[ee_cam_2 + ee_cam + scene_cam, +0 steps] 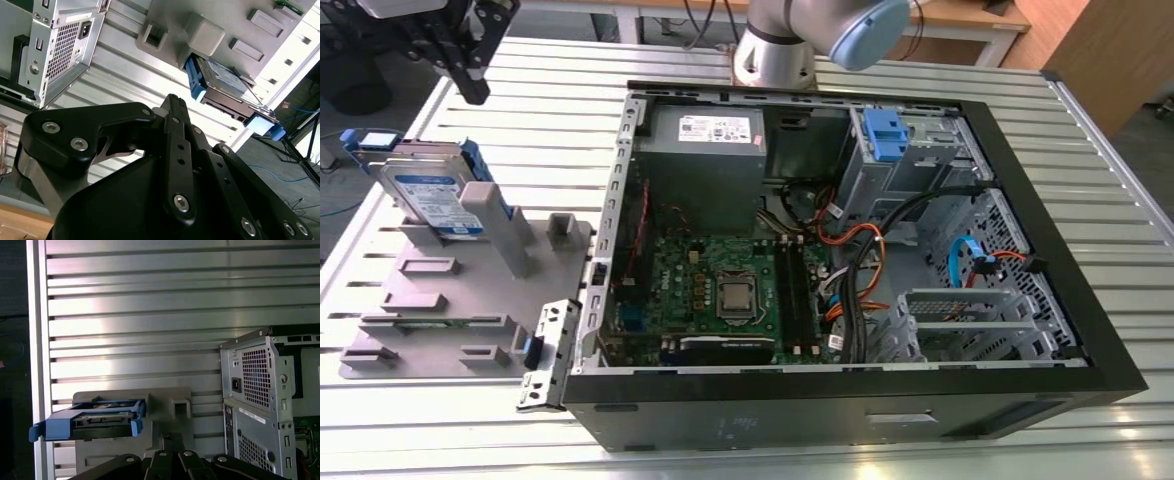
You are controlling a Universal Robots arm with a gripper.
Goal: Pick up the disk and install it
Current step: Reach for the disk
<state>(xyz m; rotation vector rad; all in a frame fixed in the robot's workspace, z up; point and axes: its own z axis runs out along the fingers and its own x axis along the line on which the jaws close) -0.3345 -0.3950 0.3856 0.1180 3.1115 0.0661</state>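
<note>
The disk (434, 190) stands on edge at the exterior view's left, leaning against a grey post (494, 225) on a grey holder (400, 300). The gripper (474, 92) hangs above it in the upper left corner, jaws together, gripping nothing. The open computer case (1067, 250) sits to the right on the slatted table (1121, 150).

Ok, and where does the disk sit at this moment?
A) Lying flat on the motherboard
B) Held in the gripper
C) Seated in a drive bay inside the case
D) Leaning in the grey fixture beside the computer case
D: in the exterior view the disk stands tilted in the grey fixture, to the exterior view's left of the open computer case, and the gripper is apart from it.
</note>
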